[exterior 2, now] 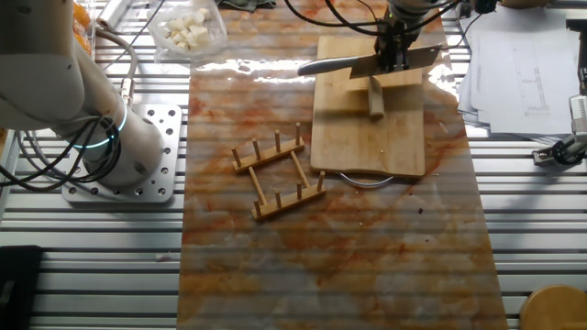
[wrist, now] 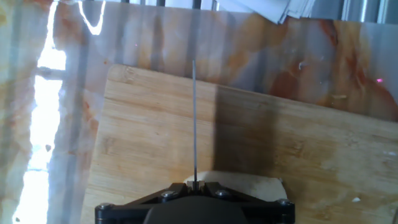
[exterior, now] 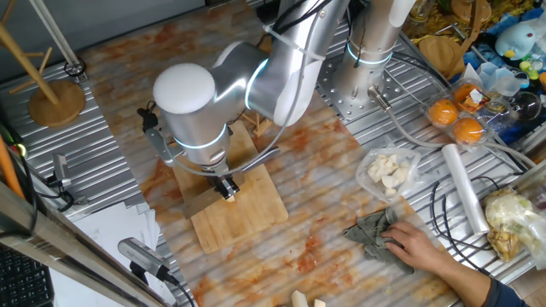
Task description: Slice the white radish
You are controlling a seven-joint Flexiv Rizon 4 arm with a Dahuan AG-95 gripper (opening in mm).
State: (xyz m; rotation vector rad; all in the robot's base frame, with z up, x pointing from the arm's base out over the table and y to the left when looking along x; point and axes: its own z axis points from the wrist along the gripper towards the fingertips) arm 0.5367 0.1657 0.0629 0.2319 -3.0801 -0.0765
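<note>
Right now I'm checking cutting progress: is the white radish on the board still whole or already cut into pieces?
Whole, as far as shown: the white radish lies as one strip on the cutting board, under the knife.

The hand (exterior: 224, 182) sits mostly behind the arm's wrist, its fingers unreadable; in the hand view the white radish (wrist: 245, 181) is half covered by the mount
</note>
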